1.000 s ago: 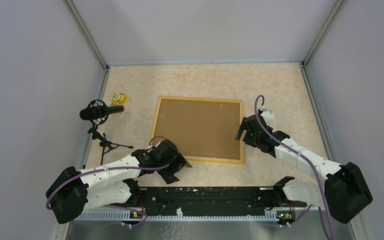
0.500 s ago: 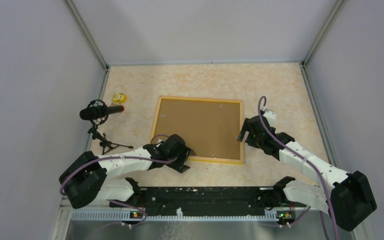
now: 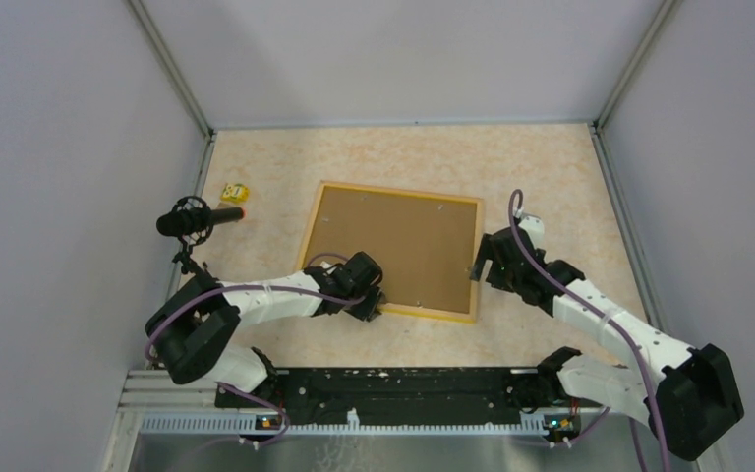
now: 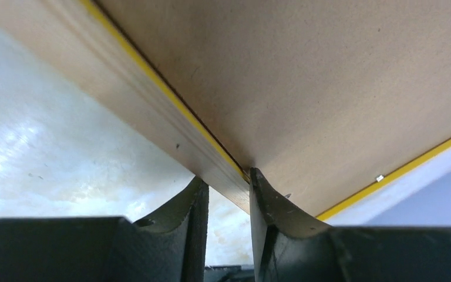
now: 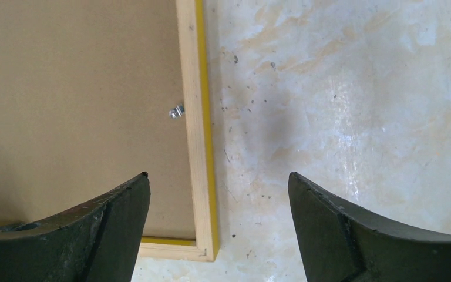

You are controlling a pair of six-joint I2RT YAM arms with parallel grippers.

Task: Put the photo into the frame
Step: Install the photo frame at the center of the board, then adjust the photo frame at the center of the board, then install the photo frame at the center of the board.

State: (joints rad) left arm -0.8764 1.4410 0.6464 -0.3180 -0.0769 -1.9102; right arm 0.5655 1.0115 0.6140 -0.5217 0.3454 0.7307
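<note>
The left claw [image 4: 226, 179] grips the near edge of the thin yellow-orange wooden picture frame [image 3: 400, 190]; the right claw [image 5: 217, 175] hovers wide open over its right edge.

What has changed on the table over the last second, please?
The left tool swung right and away from its base, from beside the near-left corner of the frame onto its near rail, which it now pinches. The frame turned slightly, its far-left corner sliding away and right. The right tool stayed open over the right rail. The microphone and small yellow object did not move.
</note>
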